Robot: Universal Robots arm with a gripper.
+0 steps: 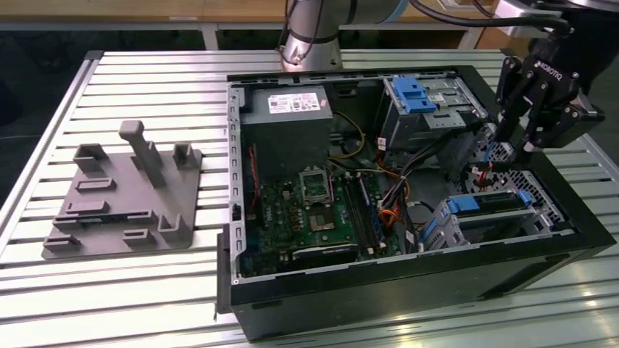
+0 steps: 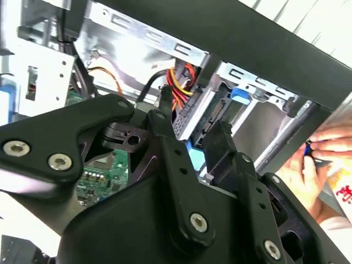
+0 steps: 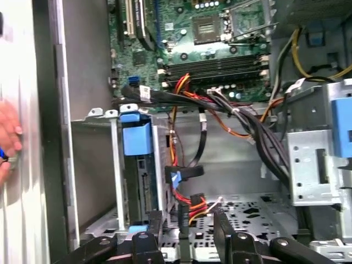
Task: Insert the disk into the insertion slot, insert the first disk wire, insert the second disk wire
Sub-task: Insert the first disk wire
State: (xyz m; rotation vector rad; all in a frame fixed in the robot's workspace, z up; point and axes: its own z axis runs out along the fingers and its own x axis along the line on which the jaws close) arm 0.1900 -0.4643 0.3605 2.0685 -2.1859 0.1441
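slatted metal table [image 1: 145, 80] on which an open black computer case [image 1: 406, 290] was set. the disk [image 1: 488, 205] was seated in the insertion slot [image 1: 437, 221]. the gripper [image 1: 522, 154] was held over loose wires [image 3: 192, 201] just beside it, fingers [image 3: 223, 231] spread, nothing grasped.

the slatted metal table [image 1: 145, 80] is lit brightly and evenly from overhead, with soft glare along its ribs. the interior of the black computer case [image 1: 387, 290] is left in shadow. in the second wrist view the gripper [image 2: 192, 115] is rendered close and blurred, and a hand [image 2: 322, 159] is washed out.
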